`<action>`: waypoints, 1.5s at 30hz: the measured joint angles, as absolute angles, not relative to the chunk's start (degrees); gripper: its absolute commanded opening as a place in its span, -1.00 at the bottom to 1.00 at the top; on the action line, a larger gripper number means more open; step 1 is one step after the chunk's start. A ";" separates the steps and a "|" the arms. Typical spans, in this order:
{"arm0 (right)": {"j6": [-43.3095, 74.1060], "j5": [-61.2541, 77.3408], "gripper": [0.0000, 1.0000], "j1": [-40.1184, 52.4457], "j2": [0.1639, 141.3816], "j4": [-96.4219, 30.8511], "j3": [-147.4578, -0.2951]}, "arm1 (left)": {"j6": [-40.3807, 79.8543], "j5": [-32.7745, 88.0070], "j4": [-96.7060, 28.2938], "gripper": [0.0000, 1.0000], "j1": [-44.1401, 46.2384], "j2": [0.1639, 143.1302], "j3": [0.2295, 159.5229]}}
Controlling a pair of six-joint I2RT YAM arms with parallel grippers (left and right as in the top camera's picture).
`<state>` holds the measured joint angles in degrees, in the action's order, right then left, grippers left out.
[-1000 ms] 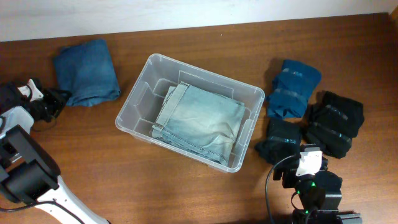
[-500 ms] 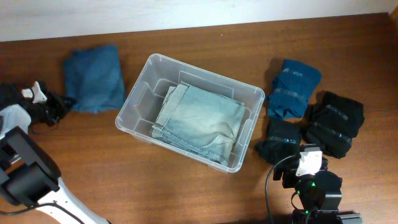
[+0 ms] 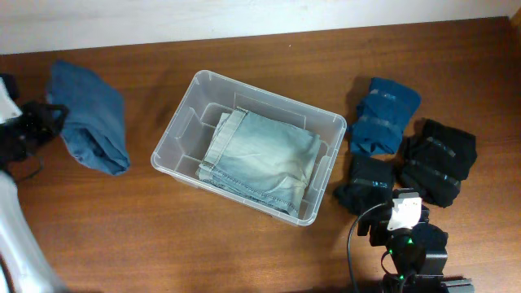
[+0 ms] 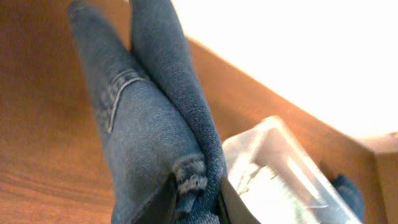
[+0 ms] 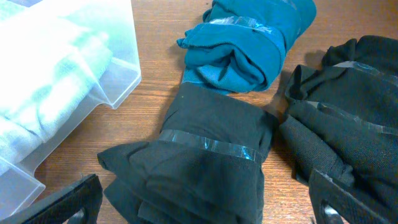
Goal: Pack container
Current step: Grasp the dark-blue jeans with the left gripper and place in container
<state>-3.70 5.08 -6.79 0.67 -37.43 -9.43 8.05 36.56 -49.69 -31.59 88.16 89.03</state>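
Wood table (image 3: 244, 252): container (image 3: 173, 134) mid-table, light jeans (image 3: 260, 159) folded inside. Left of container, left gripper (image 4: 194, 198) pinches blue jeans (image 3: 85, 118). Right of container, right gripper (image 5: 202, 190) spread wide by black bundle (image 5: 199, 168), teal bundle (image 5: 249, 37) just beyond.

Overhead looks down at an angle on the table (image 3: 244, 252). Left wrist, close, seemingly tilted, faces the container (image 4: 280, 168) past blue denim (image 4: 143, 124). Right wrist, low, shares the container's corner.
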 measured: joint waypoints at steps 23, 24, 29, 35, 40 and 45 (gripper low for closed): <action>-3.66 5.08 0.97 -6.79 0.67 -37.43 -9.43 | 21.15 33.04 -50.26 -0.99 8.34 75.37 89.03; -3.70 5.08 0.97 -6.79 0.67 -37.43 -9.41 | 21.74 31.53 -50.02 -1.00 10.24 76.05 89.03; -3.70 5.08 0.97 -6.79 0.69 -37.43 -9.43 | 24.69 23.79 -47.24 -0.99 19.51 80.31 89.01; -3.70 5.08 0.97 -6.79 0.67 -37.43 -9.43 | 26.48 17.34 -45.54 -0.99 24.51 85.14 89.01; -3.68 5.08 0.97 -6.79 0.69 -37.43 -9.43 | 27.38 15.79 -44.01 -0.99 24.58 86.98 89.01; -3.70 5.08 0.97 -6.79 0.69 -37.43 -9.43 | 28.60 15.49 -43.16 -1.00 25.58 88.05 89.01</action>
<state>-3.70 5.08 -6.79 0.69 -37.43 -9.43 28.60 15.49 -43.16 25.58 88.05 89.01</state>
